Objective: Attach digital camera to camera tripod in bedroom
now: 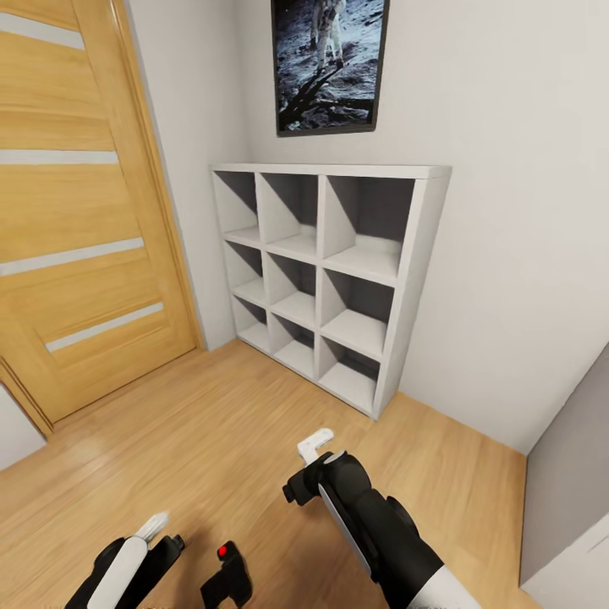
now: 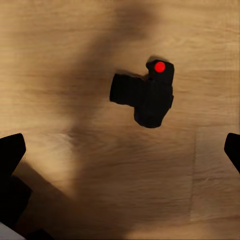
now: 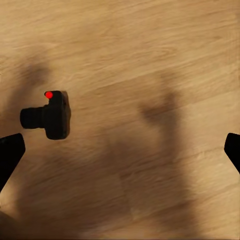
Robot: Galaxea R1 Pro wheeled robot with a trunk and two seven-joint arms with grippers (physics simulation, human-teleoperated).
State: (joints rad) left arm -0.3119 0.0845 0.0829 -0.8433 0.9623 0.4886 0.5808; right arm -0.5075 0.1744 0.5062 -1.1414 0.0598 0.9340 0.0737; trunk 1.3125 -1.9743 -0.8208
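The digital camera [image 1: 227, 577], small and black with a red button on top, lies on the light wood floor [image 1: 211, 440] of the bedroom, at the near edge of the head view. My left gripper [image 1: 162, 536] hangs open just left of it, looking straight down on the camera [image 2: 145, 97] from above. My right gripper [image 1: 306, 465] is open too, higher and to the right, with the camera [image 3: 50, 117] off to one side below it. Neither gripper touches the camera. The camera tripod is out of view.
A white cube shelf [image 1: 326, 275] with bare compartments stands against the white wall ahead, under a framed astronaut poster [image 1: 328, 63]. A wooden door [image 1: 76, 211] is at the left. A grey panel [image 1: 571, 482] rises at the right edge.
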